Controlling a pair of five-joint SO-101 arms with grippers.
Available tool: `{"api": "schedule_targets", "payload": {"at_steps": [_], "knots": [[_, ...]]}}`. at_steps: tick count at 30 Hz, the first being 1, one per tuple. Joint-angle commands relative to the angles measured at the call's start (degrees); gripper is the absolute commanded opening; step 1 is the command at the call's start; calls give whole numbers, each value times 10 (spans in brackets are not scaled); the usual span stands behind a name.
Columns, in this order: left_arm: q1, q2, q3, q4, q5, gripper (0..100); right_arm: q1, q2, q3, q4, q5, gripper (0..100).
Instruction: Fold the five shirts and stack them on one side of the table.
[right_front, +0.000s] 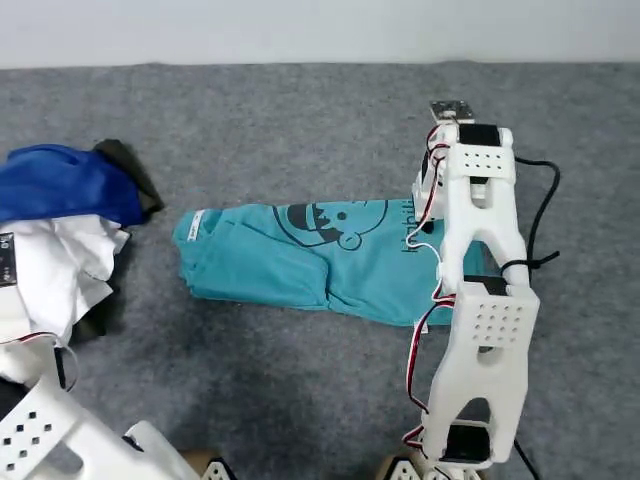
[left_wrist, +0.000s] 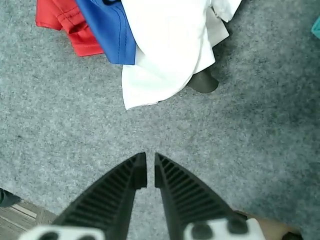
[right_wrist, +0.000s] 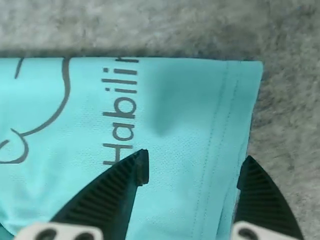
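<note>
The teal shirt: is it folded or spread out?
Partly folded: the teal shirt lies as a long strip with its sides turned in, not yet folded across.

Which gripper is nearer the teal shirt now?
Right. The right gripper hangs open over the teal shirt near its hem; the left gripper sits shut by the shirt pile.

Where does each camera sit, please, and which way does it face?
High view: overhead, looking down on the grey carpeted table; both white arms show.
Left wrist view: on that wrist, past the shut left gripper towards the crumpled white shirt.
Right wrist view: on that wrist, down past the open right gripper onto the teal printed shirt.
Shared: high and right wrist, the teal printed shirt.
</note>
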Motion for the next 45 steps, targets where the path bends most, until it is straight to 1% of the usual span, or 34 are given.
{"api": "schedule_targets", "payload": {"at_steps": [1, 3, 8, 20, 26, 35, 42, 45], "knots": [[4, -4, -1, -7, -3, 36, 14, 9, -11, -7, 6, 291], [4, -4, -1, -7, -3, 36, 20, 22, -11, -7, 6, 277], [4, -4, -1, -7, -3, 36, 23, 33, -11, -7, 7, 169], [4, -6, -1, -6, -3, 36, 34, 32, -13, -20, 7, 166], [4, -4, -1, -6, -4, 36, 40, 37, -62, -20, 7, 165], [4, -4, -1, -7, -4, 36, 40, 42, -68, -39, 7, 158], [4, -4, -1, -7, -5, 36, 41, 75, -71, -51, 7, 16], [4, -4, -1, -7, -5, 36, 41, 76, -71, -51, 7, 10]]}}
